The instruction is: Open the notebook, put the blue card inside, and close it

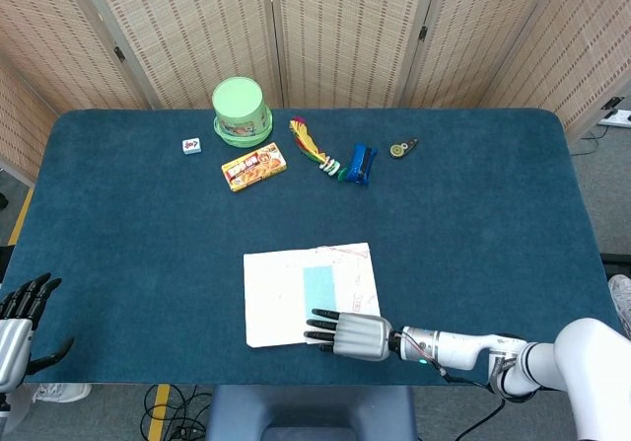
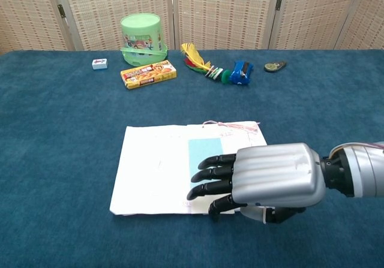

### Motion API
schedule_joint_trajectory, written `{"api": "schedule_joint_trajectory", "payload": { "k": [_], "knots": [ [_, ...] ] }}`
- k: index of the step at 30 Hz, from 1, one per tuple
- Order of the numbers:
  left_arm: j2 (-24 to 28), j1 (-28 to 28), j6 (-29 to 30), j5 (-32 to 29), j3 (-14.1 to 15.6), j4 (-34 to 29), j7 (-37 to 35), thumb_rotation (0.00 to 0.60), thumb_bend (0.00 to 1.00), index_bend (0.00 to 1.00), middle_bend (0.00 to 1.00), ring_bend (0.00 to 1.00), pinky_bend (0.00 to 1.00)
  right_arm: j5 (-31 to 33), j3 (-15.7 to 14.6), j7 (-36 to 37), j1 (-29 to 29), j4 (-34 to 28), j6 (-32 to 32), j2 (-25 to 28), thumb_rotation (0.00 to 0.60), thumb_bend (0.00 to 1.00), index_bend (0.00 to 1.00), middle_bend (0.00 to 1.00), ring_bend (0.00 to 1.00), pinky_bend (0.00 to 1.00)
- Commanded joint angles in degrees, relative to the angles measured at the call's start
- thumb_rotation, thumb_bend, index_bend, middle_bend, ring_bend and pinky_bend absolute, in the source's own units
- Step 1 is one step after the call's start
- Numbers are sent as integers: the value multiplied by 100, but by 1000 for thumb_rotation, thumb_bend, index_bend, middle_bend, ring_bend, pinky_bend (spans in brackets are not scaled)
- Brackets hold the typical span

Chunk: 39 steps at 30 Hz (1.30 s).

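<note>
We are looking at the notebook [image 2: 157, 167] lying open and flat on the blue felt-like table [image 1: 473, 224], its white pages plain paper with a faint red-marked sheet and a thin red-and-white string at the top right. The blue card [image 2: 204, 154], a pale rectangular slip, is lying on the pages just beyond our right hand's fingertips. Our right hand [image 2: 264, 175], with a ribbed silver metal back and black fingers, is hovering palm down over the notebook's near right corner, fingers extended and slightly apart, gripping nothing. Far beyond it we are seeing a yellow snack box [image 2: 148, 74] with print too small to read, a round green plastic tub [image 2: 141, 37], a small white tile [image 2: 99, 63], a bundle of coloured feathers [image 2: 198, 61], a blue clip [image 2: 241, 72] and a small dark round item [image 2: 275, 66]. Our left hand [image 1: 22, 313] is hanging over the table's near left corner, fingers spread, empty.
</note>
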Motion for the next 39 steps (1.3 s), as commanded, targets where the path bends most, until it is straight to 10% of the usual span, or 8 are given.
{"api": "schedule_joint_trajectory", "payload": {
  "k": [1, 39],
  "knots": [
    [-1, -8, -4, 8, -3, -2, 0, 600, 277, 122, 89, 110, 171, 14, 15, -15, -3, 31, -7, -17, 600, 699, 324, 72, 0, 0],
    [41, 11, -21, -15, 15, -8, -62, 600, 277, 122, 89, 110, 171, 544, 528, -113, 144, 118, -381, -376, 600, 698, 324, 72, 0, 0]
  ]
}}
